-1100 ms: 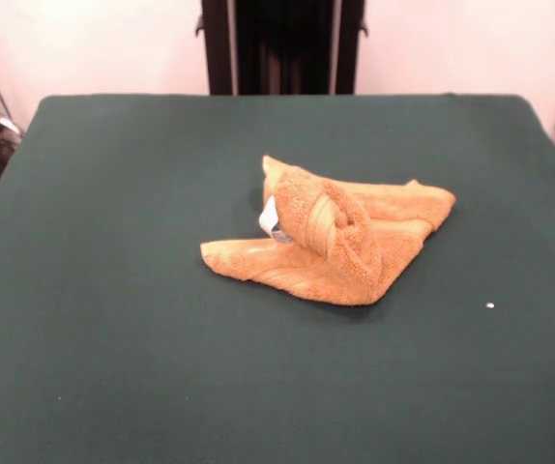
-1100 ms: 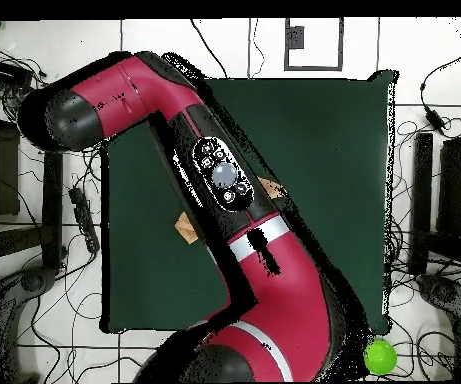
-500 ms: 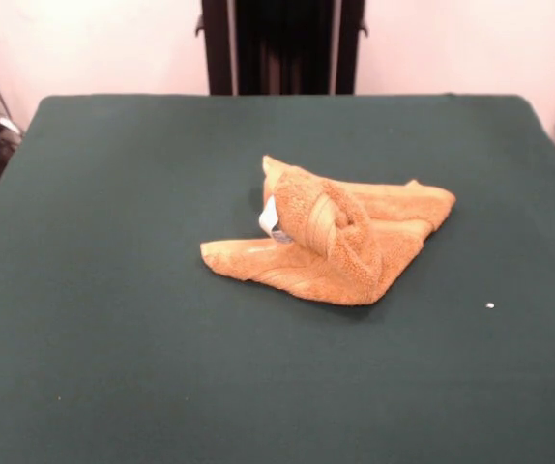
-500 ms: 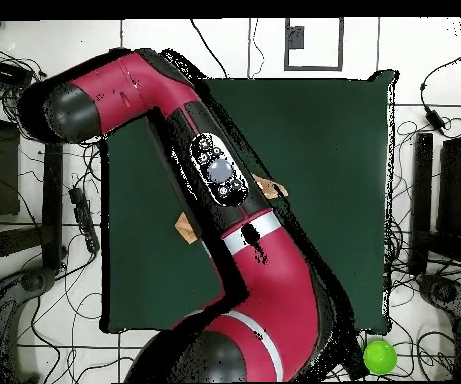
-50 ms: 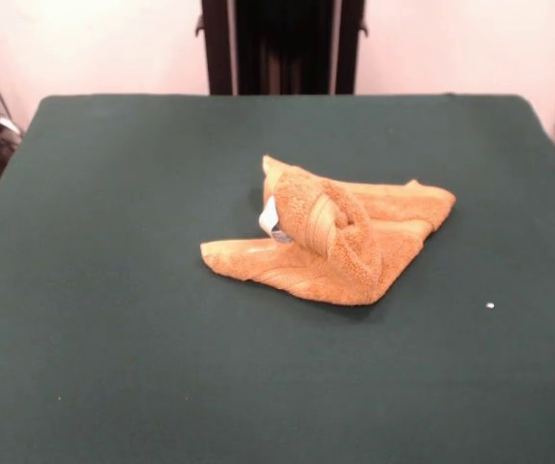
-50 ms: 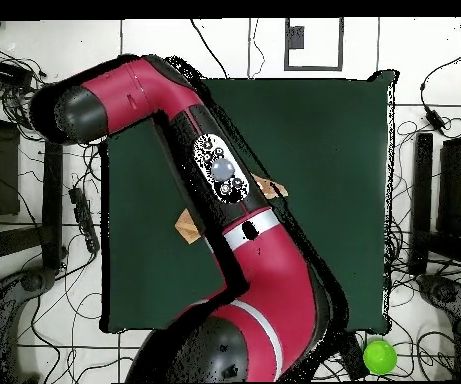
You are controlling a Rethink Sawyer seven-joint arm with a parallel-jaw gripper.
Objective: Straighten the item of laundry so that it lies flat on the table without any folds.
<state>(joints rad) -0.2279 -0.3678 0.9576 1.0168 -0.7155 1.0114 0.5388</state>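
A: Starting at the left of the front view, where does the towel (image 5: 331,242) lie?

B: Near the middle of the green surface (image 5: 113,319), bunched up and not flat. A flattened corner points left and slightly toward the camera, the bulk rises in the middle, and another corner reaches right and a little farther back. So its long axis runs roughly left to right, tilted a bit.

A: Any details on it?

B: A small white tag (image 5: 272,220) sits on the left side of the raised hump, and a rolled fold with the woven band stands over the centre. To the right, well apart from the towel, a tiny white speck (image 5: 490,306) lies on the cloth.

A: And from overhead?

B: The red and black arm (image 6: 264,270) crosses the surface and hides most of the towel; only two orange corners peek out on either side of it. A green ball (image 6: 379,356) rests off the surface at the lower right.

A: The pincer?

B: It shows in neither view, so I cannot tell how it stands.

A: What differs from before?

B: The towel has not shifted at all. The arm has swung slightly, its elbow end at the upper left moving a little.
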